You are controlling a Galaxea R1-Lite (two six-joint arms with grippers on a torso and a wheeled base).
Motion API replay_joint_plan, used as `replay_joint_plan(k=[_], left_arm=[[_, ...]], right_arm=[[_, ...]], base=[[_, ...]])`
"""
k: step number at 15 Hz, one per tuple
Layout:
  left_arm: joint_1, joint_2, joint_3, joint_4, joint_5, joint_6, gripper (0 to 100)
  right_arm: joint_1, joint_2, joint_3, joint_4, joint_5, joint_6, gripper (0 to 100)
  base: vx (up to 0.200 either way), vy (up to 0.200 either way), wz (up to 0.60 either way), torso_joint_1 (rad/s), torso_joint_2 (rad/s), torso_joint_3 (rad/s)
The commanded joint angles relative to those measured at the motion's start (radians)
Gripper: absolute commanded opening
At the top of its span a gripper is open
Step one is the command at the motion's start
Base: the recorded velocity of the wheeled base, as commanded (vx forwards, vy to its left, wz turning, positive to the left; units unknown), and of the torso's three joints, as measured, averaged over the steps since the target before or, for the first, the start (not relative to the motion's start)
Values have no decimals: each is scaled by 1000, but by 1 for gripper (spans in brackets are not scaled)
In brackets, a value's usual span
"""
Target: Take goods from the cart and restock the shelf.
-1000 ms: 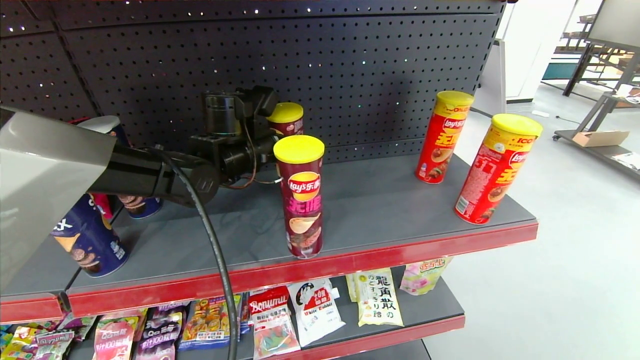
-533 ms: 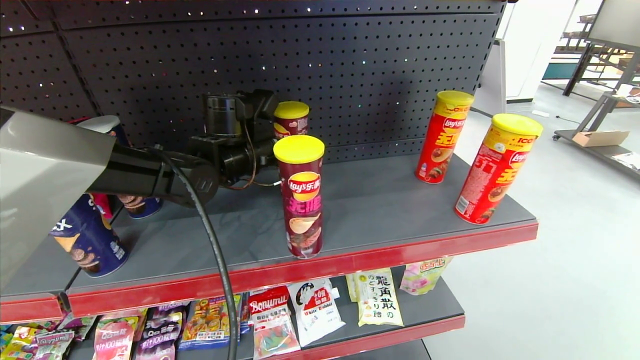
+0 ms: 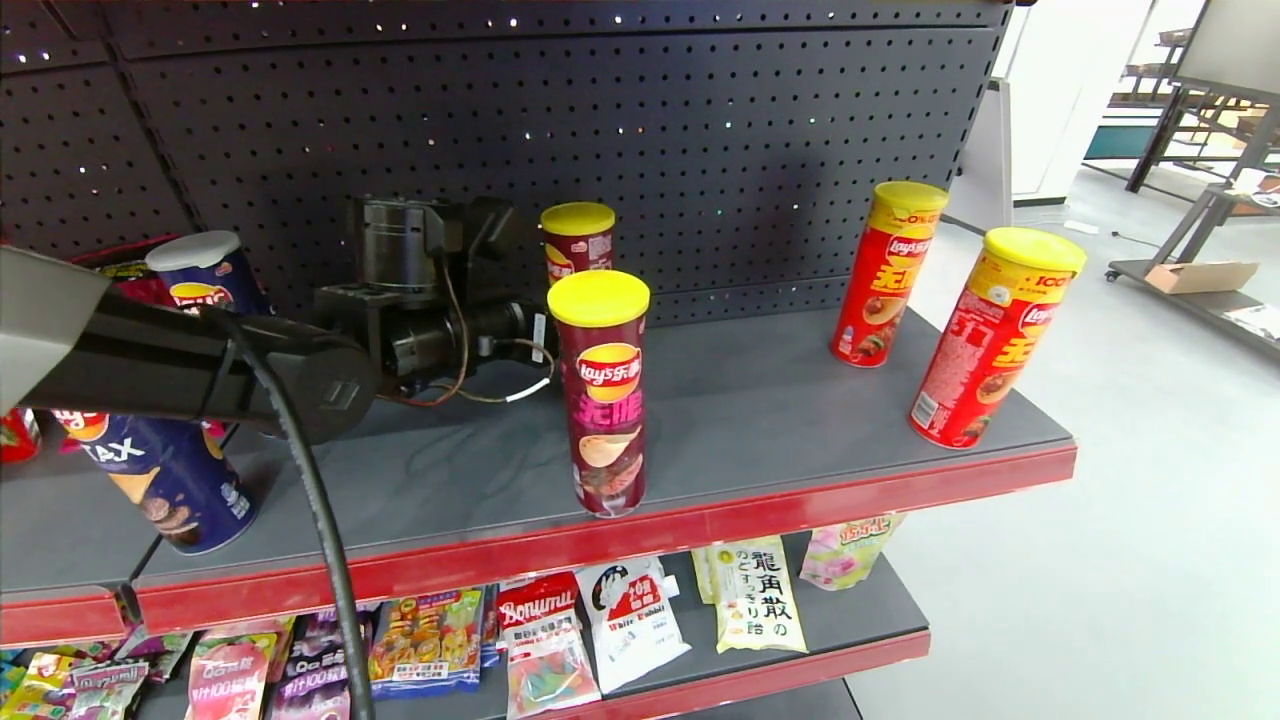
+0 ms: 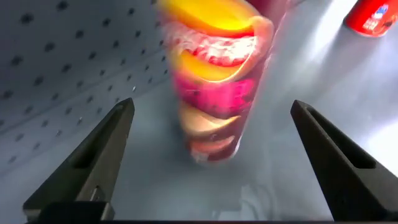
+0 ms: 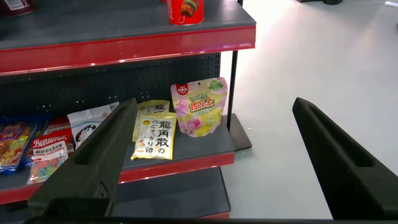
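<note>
- On the upper shelf point(image 3: 760, 420), at the far left of the head view, two blue cans stand upright: one near the front edge point(image 3: 175, 475) and one farther back by the pegboard wall point(image 3: 205, 270).
- Just right of them, the left arm point(image 3: 200, 360) stretches across the shelf toward the back wall.
- The left gripper point(image 4: 212, 104) is spread wide and holds nothing. In the left wrist view, its two dark fingers point(image 4: 99, 155) sit on either side of the back maroon can point(image 4: 214, 93), with a clear gap on each side.
- That back maroon can point(image 3: 577, 240) has a yellow lid and stands upright on the shelf, close to the pegboard, just beyond the arm's wrist.
- In front of it, near the red shelf edge, stands a taller-looking front maroon can point(image 3: 603, 390), also with a yellow lid.
- Farther right, well apart from the arm, are two red cans with yellow lids: one toward the back point(image 3: 888, 270) and one by the shelf's right corner point(image 3: 995, 335).
- Below, snack bags point(image 3: 750, 595) lie along the lower shelf point(image 3: 870, 600).
- The right gripper point(image 5: 214, 102) is also wide open and empty, facing that lower shelf and its pink-and-yellow bag point(image 5: 199, 106).
</note>
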Motion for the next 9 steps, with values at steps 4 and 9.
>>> replay_joint_plan(k=[4,9], left_arm=[[23,-150,189,-2,2,0,100],[52,-350,329,30,71,0,100]], right_arm=[[0,1,0,0,0,0,100],[0,1,0,0,0,0,100]], base=[[0,0,0,0,0,0],[0,0,0,0,0,0]])
